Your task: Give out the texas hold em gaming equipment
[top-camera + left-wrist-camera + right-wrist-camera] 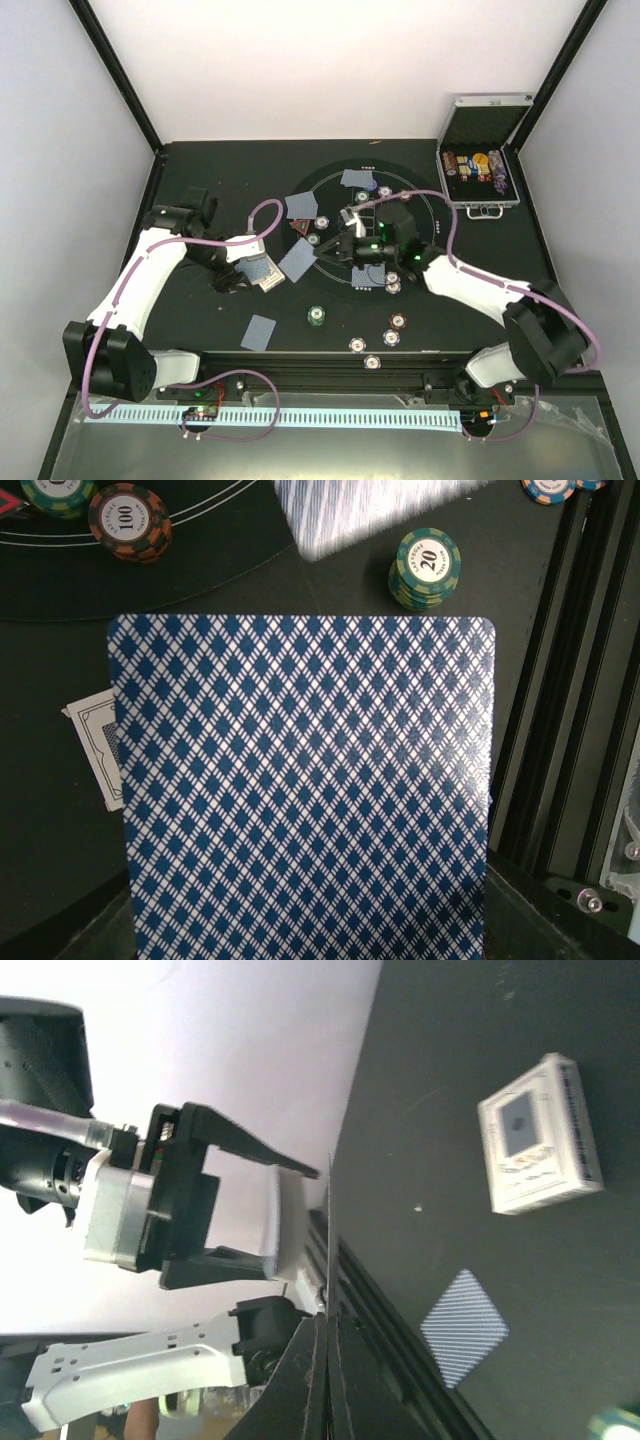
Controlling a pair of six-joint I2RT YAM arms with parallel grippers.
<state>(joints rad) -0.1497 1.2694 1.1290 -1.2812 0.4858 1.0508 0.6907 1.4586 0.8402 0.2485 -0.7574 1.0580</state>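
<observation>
Black table (220, 170); left wrist alone reads the green chip's (425, 568) 20.

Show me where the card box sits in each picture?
Top view: the box lies left of centre on the table.
Left wrist: only a corner of the box peeks out left of the held deck.
Right wrist: the box lies flat, upper right.
Shared landmark: the black rail along the table's near edge, at the bottom, at the right, at lower centre.
</observation>
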